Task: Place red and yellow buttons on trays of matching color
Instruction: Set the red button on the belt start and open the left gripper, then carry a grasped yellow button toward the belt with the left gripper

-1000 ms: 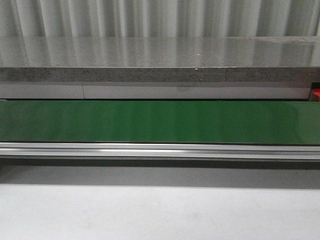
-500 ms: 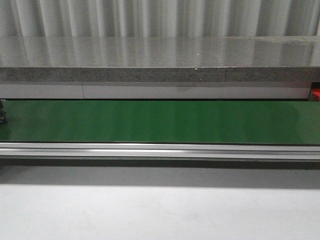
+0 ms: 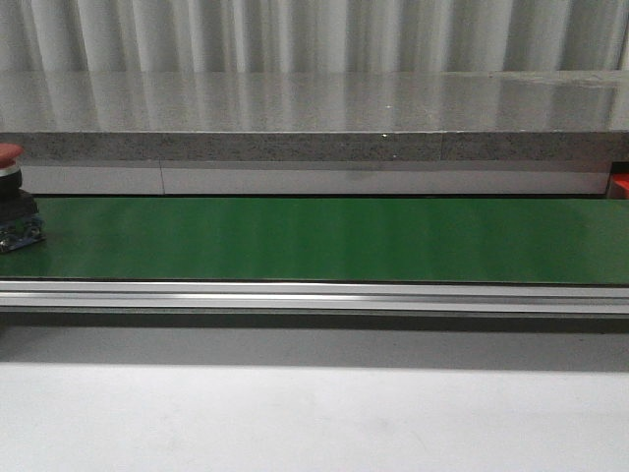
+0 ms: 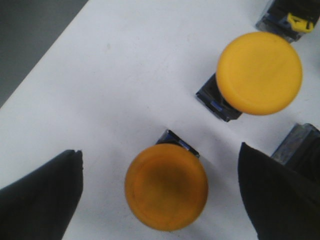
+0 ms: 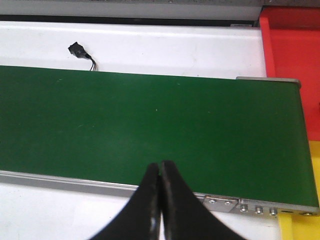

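— Since half a second ago, what has changed on the green belt (image 3: 324,239)?
— Now a red button (image 3: 12,208) stands fully at its far left end, where only a sliver showed before.
— And the red tray (image 5: 291,55)?
— It sits past the belt's other end, with a yellow tray (image 5: 305,200) beside it.
— The left tool (image 4: 160,192)?
— Its fingers (image 4: 40,197) are spread apart around an orange-yellow button (image 4: 166,186) on the white tabletop (image 4: 115,85); a second yellow button (image 4: 259,73) stands near.
— The right tool (image 5: 159,187)?
— Pressed together, empty, above the belt's near rail.
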